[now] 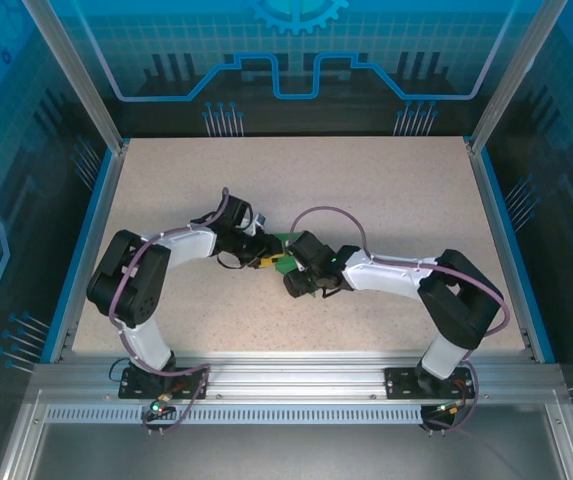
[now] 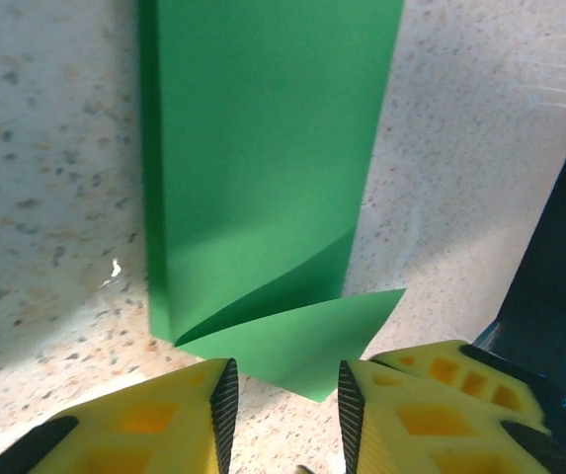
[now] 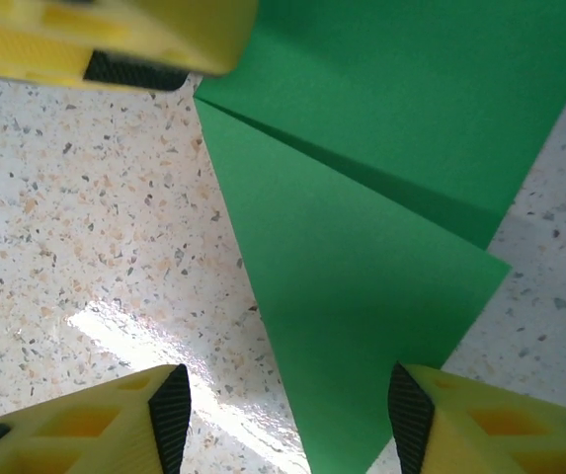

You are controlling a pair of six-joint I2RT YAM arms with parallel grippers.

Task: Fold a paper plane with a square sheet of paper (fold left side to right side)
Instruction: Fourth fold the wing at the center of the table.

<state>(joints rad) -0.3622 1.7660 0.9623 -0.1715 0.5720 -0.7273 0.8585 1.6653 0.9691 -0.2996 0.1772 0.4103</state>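
Note:
The green square sheet of paper (image 2: 263,148) lies on the speckled table folded into a long strip, with a triangular corner flap (image 2: 302,341) lifting at its near end. It is a strip, not a dart-shaped paper plane. My left gripper (image 2: 284,380) is open, and the tip of the flap lies on the table between its yellow fingers (image 2: 164,420). My right gripper (image 3: 287,385) is open wide over the paper (image 3: 362,286), which passes under its fingers without being pinched. From above, both grippers meet over the paper (image 1: 284,264) at the table's middle.
The left gripper's yellow finger (image 3: 95,39) sits close at the top left of the right wrist view. The speckled table (image 1: 386,190) is ringed by a blue rim (image 1: 496,220) and glass walls. The aluminium rail (image 1: 296,375) with the arm bases runs along the near edge.

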